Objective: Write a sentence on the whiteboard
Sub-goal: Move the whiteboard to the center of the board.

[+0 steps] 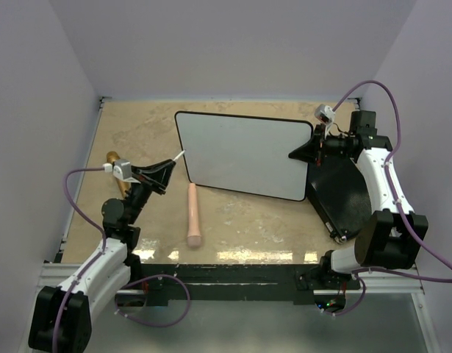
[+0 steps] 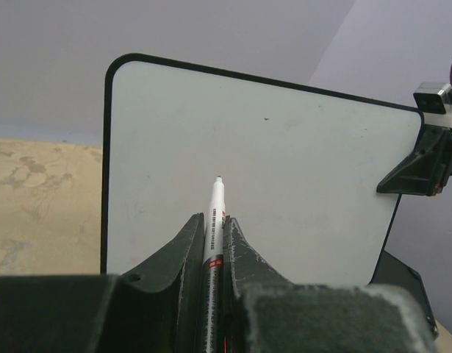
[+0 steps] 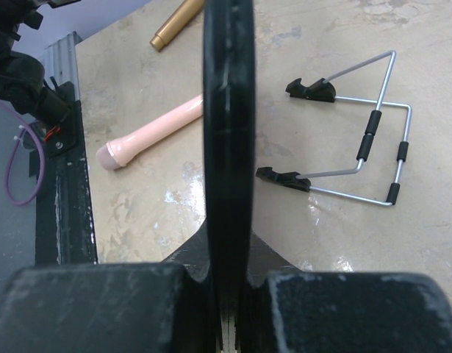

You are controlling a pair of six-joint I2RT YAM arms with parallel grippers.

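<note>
Left jaws clamp marker (image 2: 215, 209), right jaws — whiteboard (image 3: 228, 110)

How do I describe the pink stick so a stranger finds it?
Find the whiteboard held above the beige table. By its near left corner lies the pink stick, flat on the table. Only it is pale pink; its neighbour farther left is a gold tube.

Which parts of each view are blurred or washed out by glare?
Top external: glare streaks on the table near the arm bases, whiteboard evenly lit. Left wrist: left hand soft, marker tip sharper. Right wrist: whiteboard edge close and blurred, wire stand crisp.
</note>
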